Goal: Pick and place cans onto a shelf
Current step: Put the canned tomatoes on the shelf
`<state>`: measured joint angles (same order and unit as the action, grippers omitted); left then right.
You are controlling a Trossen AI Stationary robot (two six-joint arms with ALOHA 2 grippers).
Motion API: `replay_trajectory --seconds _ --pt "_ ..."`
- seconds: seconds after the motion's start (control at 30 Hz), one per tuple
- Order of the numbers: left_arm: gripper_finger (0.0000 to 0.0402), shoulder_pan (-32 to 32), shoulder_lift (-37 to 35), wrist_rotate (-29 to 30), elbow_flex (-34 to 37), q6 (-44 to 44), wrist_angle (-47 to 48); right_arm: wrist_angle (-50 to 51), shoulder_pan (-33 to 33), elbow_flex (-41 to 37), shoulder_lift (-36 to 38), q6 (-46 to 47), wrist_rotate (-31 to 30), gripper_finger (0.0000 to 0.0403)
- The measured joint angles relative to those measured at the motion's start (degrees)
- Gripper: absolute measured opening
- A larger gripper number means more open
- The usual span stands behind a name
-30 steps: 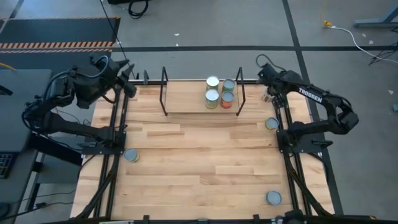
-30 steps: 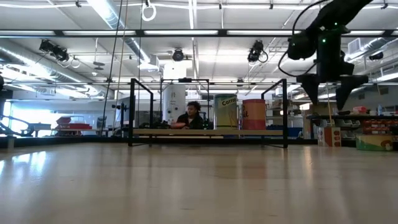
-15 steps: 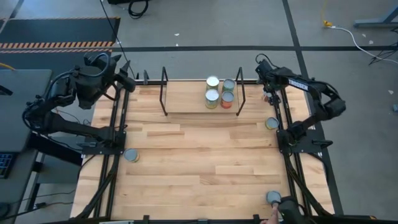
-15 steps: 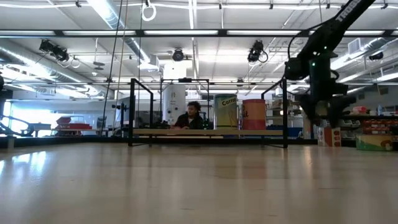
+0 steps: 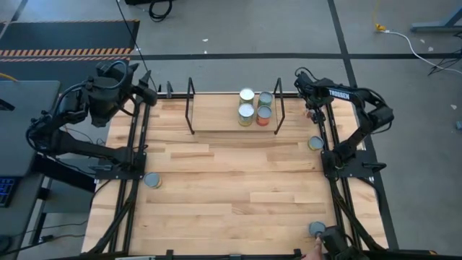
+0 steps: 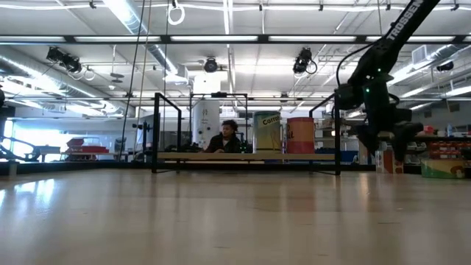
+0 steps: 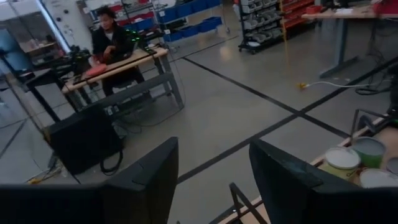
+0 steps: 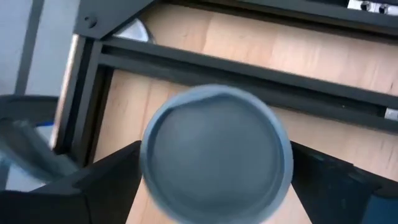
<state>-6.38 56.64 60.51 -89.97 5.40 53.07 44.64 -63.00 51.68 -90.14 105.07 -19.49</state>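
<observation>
overhead, right hand (image 8: 214, 186) hangs spread around a can (image 8: 216, 151); left hand (image 7: 211, 180) spread, raised.

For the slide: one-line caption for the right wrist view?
Right gripper open, fingers either side of a grey-lidded can.

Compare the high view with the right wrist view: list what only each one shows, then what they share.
Only the high view: the shelf holding four cans, the left gripper off the table's far left corner, and loose cans on the table.
Only the right wrist view: one can's lid close up between open fingers.
Both: the right gripper and wooden tabletop.
</observation>
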Motion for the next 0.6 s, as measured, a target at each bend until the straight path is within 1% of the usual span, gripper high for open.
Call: replay_trajectory --seconds 0.1,0.17,0.3,0.4,0.5,0.57,0.6 --pt "0.0204 -1.4 0.0 0.7 0.0 0.0 0.0 0.0 -1.1 0.0 -1.2 -1.2 0.1 0.0376" --pt "0.0204 -2.5 0.0 0.8 0.0 -0.1 0.0 0.0 -1.7 0.0 -1.9 -0.9 1.1 0.0364" --pt "0.0204 -4.9 0.0 0.8 0.0 -2.9 0.0 -0.2 -2.8 0.1 -1.9 1.0 2.9 0.0323" --pt "0.0204 -6.3 0.0 0.8 0.0 -3.1 0.1 0.0 -3.2 0.2 -1.8 1.0 4.1 0.0288" --pt "0.0204 -7.4 0.0 0.4 0.0 -3.1 0.1 2.4 -2.6 0.2 -0.6 0.4 4.4 0.0285" --pt "0.0203 -7.9 0.0 -1.4 0.0 -3.1 0.1 5.3 -1.2 1.8 1.3 0.4 1.4 0.0285" --pt "0.0204 -8.1 0.0 -3.0 0.0 -3.1 0.1 6.8 -0.3 3.0 2.5 -0.3 -1.4 0.0285"
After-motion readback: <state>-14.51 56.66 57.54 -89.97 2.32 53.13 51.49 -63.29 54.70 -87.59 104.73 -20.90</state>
